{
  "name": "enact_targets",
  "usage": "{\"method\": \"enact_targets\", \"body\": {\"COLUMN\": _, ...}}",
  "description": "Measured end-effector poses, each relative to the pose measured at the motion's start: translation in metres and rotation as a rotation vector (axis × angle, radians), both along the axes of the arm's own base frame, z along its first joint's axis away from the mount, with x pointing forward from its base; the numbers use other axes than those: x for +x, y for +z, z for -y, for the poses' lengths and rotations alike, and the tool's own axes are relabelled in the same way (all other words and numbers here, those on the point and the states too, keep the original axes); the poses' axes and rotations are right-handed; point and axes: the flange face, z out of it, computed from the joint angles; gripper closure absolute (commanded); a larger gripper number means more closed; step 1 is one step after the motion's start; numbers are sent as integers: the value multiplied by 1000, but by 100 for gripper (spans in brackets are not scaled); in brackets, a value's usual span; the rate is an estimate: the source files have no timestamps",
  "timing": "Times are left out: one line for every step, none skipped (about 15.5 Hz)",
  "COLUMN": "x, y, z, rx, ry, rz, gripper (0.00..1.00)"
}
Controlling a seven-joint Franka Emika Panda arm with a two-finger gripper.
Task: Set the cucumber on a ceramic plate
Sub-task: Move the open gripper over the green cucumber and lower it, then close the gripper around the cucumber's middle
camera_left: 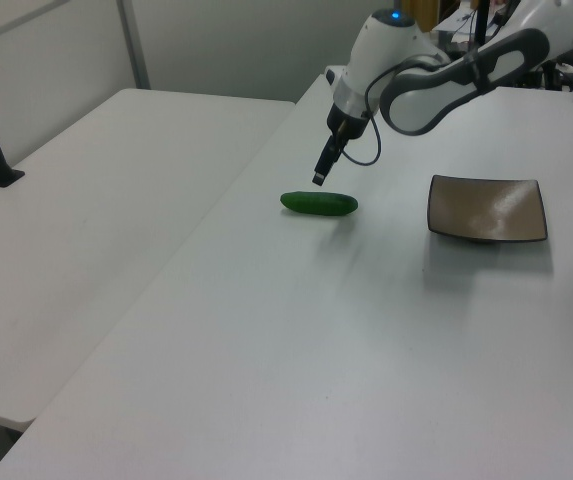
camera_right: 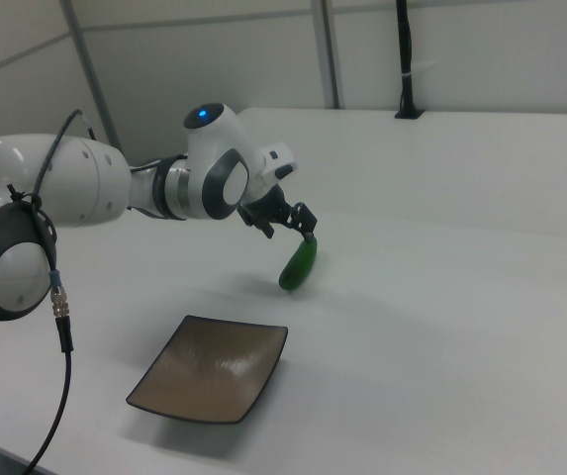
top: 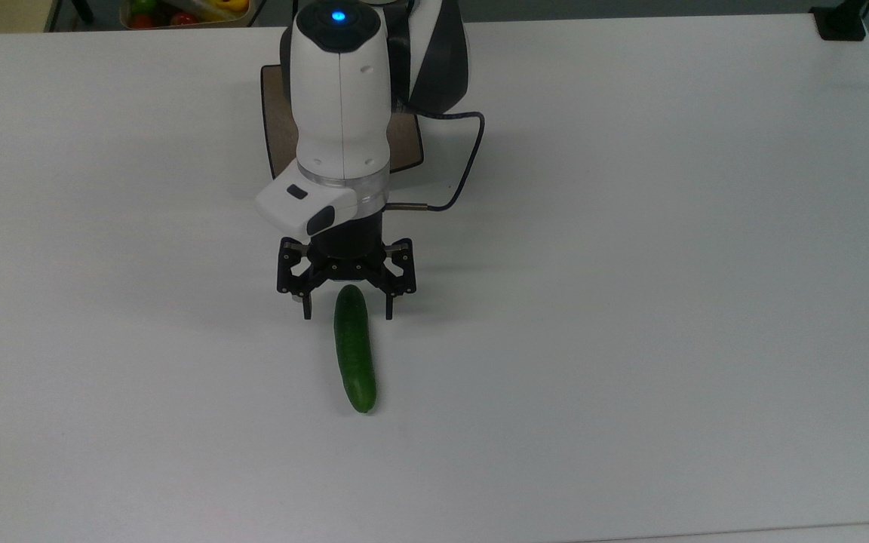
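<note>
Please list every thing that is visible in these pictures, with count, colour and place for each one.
cucumber: one, dark green, lying on the white table, its far end between the open gripper's fingers in the top view.
ceramic plate: one, taupe-brown, square, on the same table, apart from the cucumber, at the left view's right.
white table: one, carrying cucumber and plate.
second white table: one, at the left view's left.
bin of colourful items: one, top edge of the top view; contents unclear.
black cable: one, hanging from the arm.
gripper: one, black, open, above the cucumber's end.
</note>
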Motion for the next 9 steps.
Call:
{"method": "enact_targets", "body": {"x": 1, "y": -8, "z": 0, "rx": -7, "ry": 4, "rz": -10, "gripper": 0}}
{"method": "enact_targets", "body": {"x": 1, "y": -15, "z": 0, "rx": -14, "ry": 7, "rz": -19, "gripper": 0}}
{"method": "enact_targets", "body": {"x": 2, "y": -25, "z": -1, "rx": -20, "ry": 12, "rz": -25, "gripper": 0}}
{"method": "enact_targets", "body": {"x": 3, "y": -32, "z": -1, "rx": -21, "ry": 16, "rz": -19, "gripper": 0}}
{"method": "enact_targets", "body": {"x": 4, "y": -38, "z": -1, "rx": -19, "ry": 18, "rz": -13, "gripper": 0}}
{"method": "enact_targets", "body": {"x": 5, "y": -46, "z": -2, "rx": -19, "ry": 21, "rz": -11, "gripper": 0}}
{"method": "enact_targets", "body": {"x": 5, "y": -51, "z": -2, "rx": -22, "ry": 23, "rz": -16, "gripper": 0}}
{"method": "enact_targets", "body": {"x": 5, "y": -59, "z": -2, "rx": -27, "ry": 26, "rz": -25, "gripper": 1}}
{"method": "enact_targets", "body": {"x": 5, "y": -63, "z": -2, "rx": -29, "ry": 28, "rz": -31, "gripper": 6}}
